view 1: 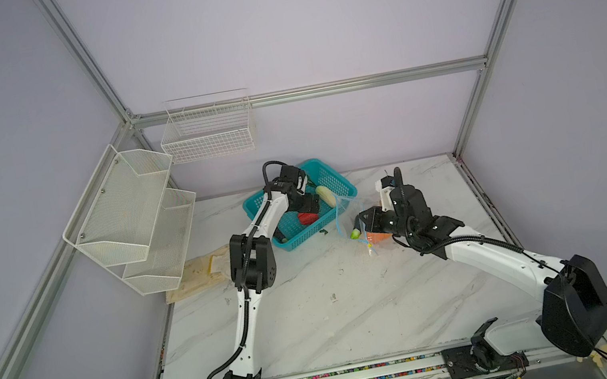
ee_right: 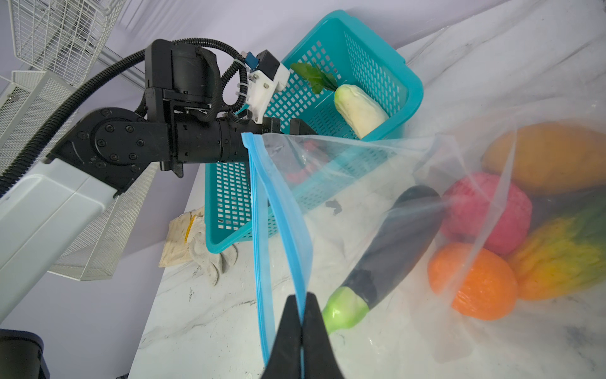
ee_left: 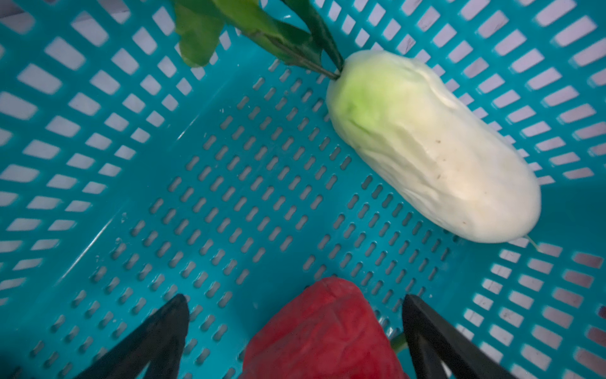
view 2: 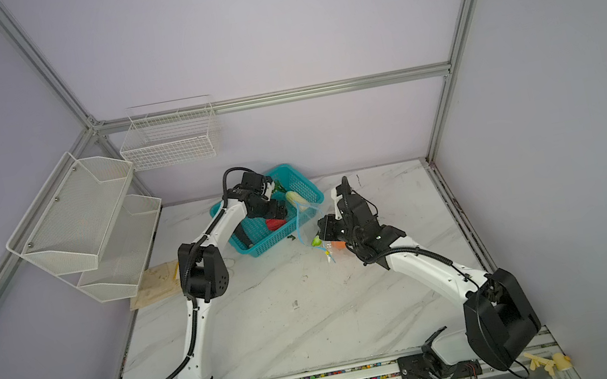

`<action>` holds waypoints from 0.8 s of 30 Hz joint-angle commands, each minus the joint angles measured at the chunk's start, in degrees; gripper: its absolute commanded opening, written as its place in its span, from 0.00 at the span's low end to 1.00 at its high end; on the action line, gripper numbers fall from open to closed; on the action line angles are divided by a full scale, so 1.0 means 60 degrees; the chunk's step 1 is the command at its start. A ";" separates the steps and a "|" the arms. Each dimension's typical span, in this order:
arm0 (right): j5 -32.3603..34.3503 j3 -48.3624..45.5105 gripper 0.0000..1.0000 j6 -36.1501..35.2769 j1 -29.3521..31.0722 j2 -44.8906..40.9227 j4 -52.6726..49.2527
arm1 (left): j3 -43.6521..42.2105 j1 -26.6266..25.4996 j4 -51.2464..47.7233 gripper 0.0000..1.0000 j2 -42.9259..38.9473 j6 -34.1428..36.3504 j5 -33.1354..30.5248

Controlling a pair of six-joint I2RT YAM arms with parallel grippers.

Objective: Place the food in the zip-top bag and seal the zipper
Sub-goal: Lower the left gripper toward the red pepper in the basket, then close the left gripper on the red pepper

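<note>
My left gripper [ee_left: 295,297] is open inside the teal basket [ee_left: 98,164], with a red food piece [ee_left: 324,331] lying loose between its fingers. A white radish [ee_left: 426,147] lies further along the basket floor. My right gripper [ee_right: 301,297] is shut on the blue zipper [ee_right: 282,203] strip of the zip-top bag [ee_right: 360,197], holding its mouth apart. Inside the bag lie a dark eggplant [ee_right: 396,236], an orange [ee_right: 472,282], a pink piece [ee_right: 485,210], a mango [ee_right: 551,157] and a green-yellow papaya [ee_right: 564,256]. In both top views the bag [view 1: 370,208] [view 2: 329,215] sits just right of the basket [view 1: 339,184].
Green leaves [ee_left: 249,29] lie at the basket's far end. A white mesh shelf [view 1: 129,213] and a wire basket [view 1: 207,131] hang on the left and back walls. A cloth and paper [view 1: 202,271] lie left of the basket. The left arm [ee_right: 164,131] reaches over the basket.
</note>
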 commanded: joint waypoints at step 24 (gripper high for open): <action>-0.0076 0.0328 0.00 -0.0065 -0.0048 0.0213 0.0311 | -0.0515 0.0004 -0.0250 0.80 -0.0811 -0.0187 0.0140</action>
